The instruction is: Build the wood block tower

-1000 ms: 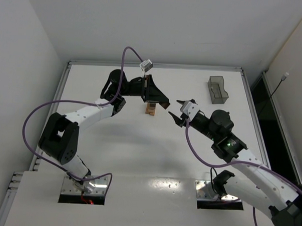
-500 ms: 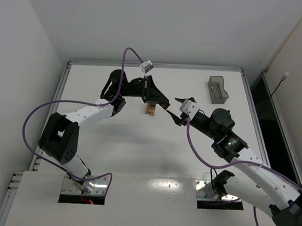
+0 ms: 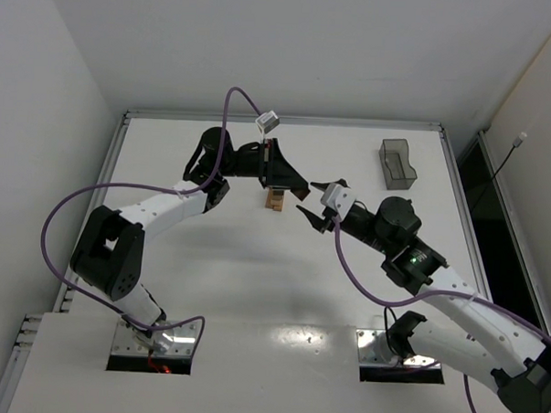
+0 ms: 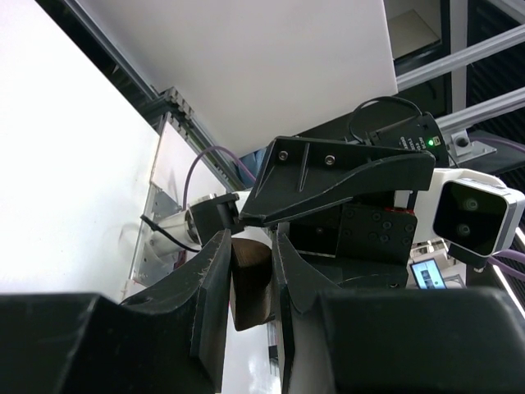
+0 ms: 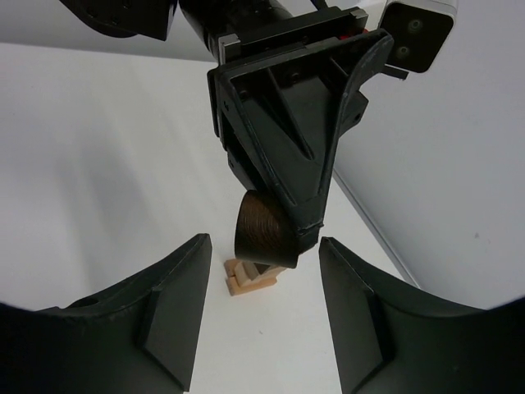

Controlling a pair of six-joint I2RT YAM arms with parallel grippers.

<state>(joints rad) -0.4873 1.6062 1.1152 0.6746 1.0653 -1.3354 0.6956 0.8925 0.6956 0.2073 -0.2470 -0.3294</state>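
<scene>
Gripping one dark block, my left gripper hung over one tan stack; my right gripper was open.

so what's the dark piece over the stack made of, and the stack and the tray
The dark piece: probably dark-stained wood, matte; fine grain lines show. The stack: pale, bare-looking wood, tan and matte. The tray: likely smoky plastic, translucent.

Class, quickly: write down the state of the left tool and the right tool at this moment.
Left tool: closed, holding a dark brown block.
Right tool: open, holding nothing.
</scene>
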